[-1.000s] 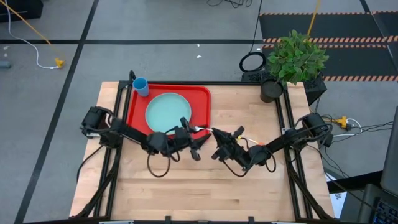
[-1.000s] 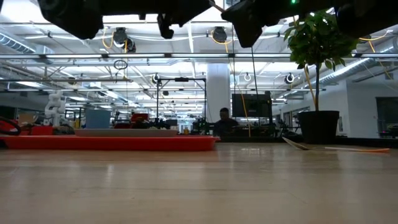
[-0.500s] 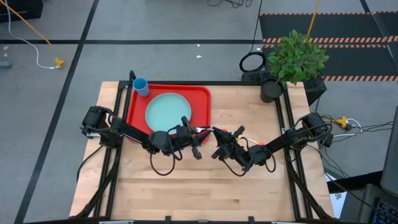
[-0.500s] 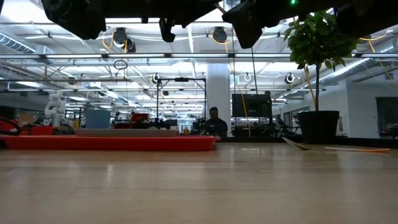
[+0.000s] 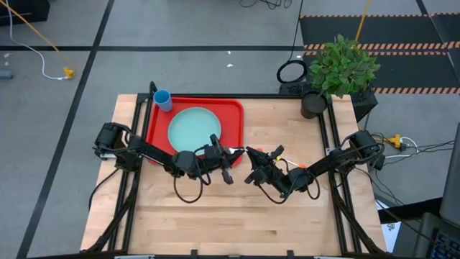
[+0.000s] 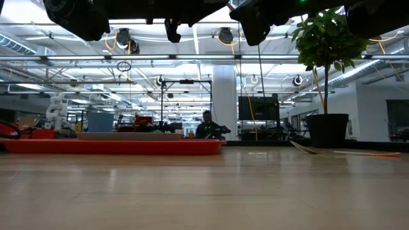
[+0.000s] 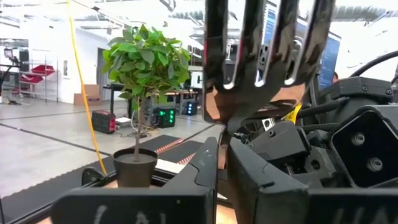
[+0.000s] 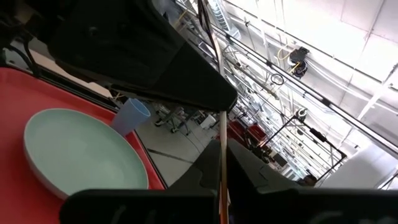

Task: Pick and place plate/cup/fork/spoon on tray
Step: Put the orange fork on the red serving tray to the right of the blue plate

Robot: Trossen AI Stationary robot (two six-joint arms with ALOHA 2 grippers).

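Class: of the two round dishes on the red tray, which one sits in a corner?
The cup: small, blue, in the tray's far-left corner. The plate, wide and mint-green, fills the middle.

The left end effector (image 5: 228, 152), partly open a second ago, now has its fingers drawn in around the fork (image 7: 264, 59), whose tines stand up between them in the left wrist view. Over the same second the left arm barely moves, so the gap between the two end effectors stays about the same above the middle of the worktop (image 5: 215, 216). Beyond the worktop's far edge, a person (image 6: 206, 125) in the room moves leftward in the low view.
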